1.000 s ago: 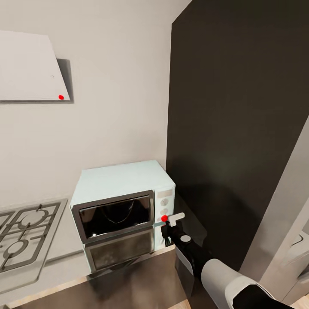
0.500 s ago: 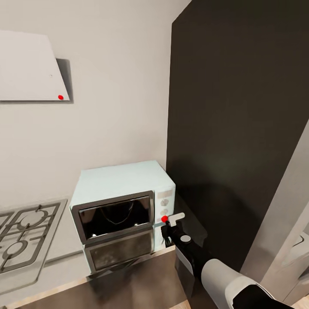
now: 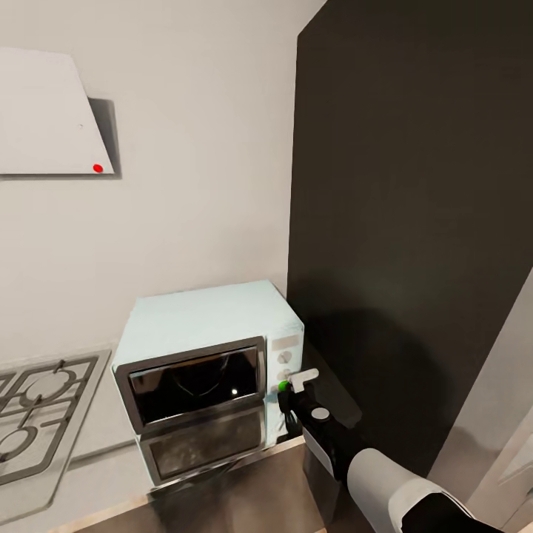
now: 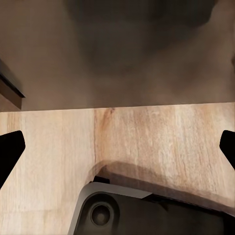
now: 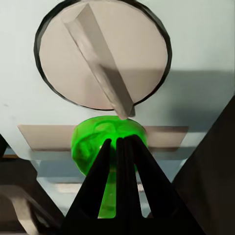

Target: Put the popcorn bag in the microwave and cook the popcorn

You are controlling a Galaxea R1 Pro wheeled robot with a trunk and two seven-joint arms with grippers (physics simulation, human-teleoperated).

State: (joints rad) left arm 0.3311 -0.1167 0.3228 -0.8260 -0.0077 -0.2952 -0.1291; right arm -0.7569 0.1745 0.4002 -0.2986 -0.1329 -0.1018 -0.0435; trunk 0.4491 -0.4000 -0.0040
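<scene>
Right gripper (image 3: 285,390) has its fingers pressed together, tips touching the green dot (image 5: 108,144) on the microwave (image 3: 207,370) right panel, just under a round knob (image 5: 104,54). Microwave sits on the countertop (image 3: 96,466) in the corner, door closed, beside the dark cabinet wall (image 3: 414,222); hob (image 3: 33,422) to its left. Popcorn bag can't be made out through the dark glass. Left gripper (image 4: 117,147) spread wide over wood floor (image 4: 147,142), holding nothing.

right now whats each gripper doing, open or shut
Left gripper: open, fingers wide apart, holding nothing.
Right gripper: shut, empty, fingertips together against the green dot on the microwave panel.
</scene>
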